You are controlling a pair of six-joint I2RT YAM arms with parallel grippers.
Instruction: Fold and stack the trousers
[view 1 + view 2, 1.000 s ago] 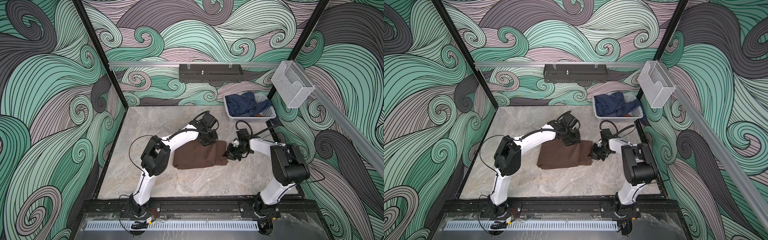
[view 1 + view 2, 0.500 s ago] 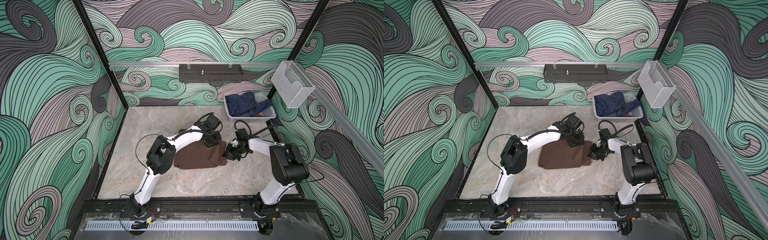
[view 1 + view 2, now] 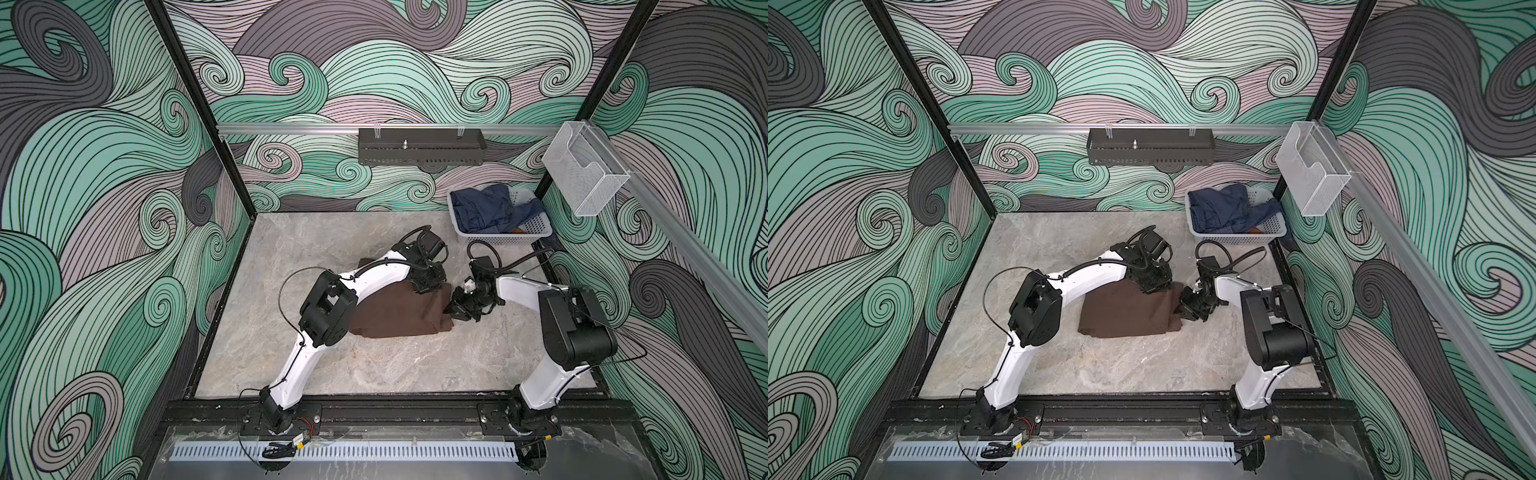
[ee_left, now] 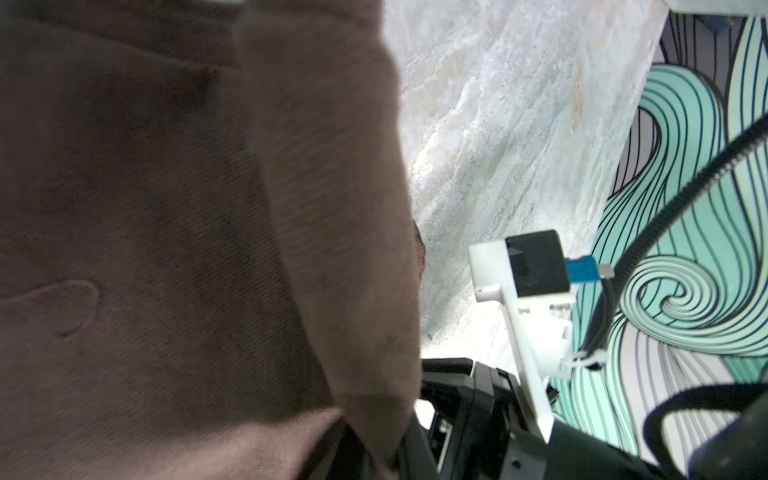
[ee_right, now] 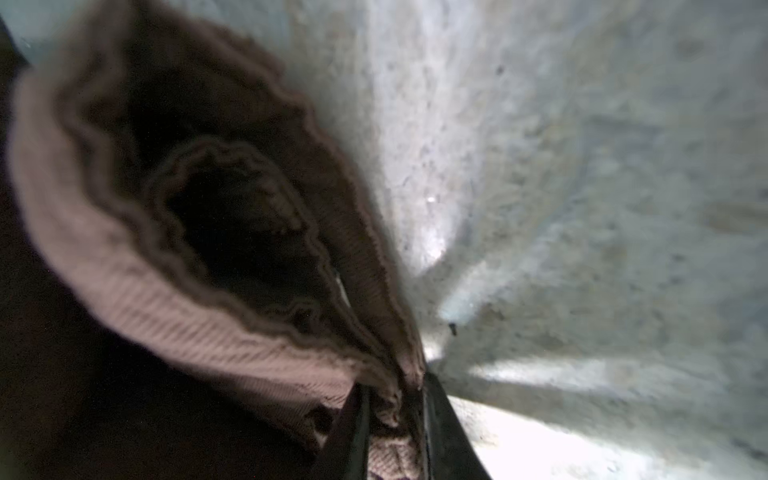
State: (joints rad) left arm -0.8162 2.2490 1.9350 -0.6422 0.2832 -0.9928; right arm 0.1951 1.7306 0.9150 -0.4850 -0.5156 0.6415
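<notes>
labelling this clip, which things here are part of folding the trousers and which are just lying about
Part of the job:
brown trousers
left tool, at their far corner
right tool, pinching their side edge

Just lying about:
white basket holding navy garments
black tray on the back rail
clear wall holder

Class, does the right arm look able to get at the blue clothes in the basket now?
Probably, once freed: the basket sits close behind the right gripper with only table between, but its jaws are pinching the edge of the trousers.
</notes>
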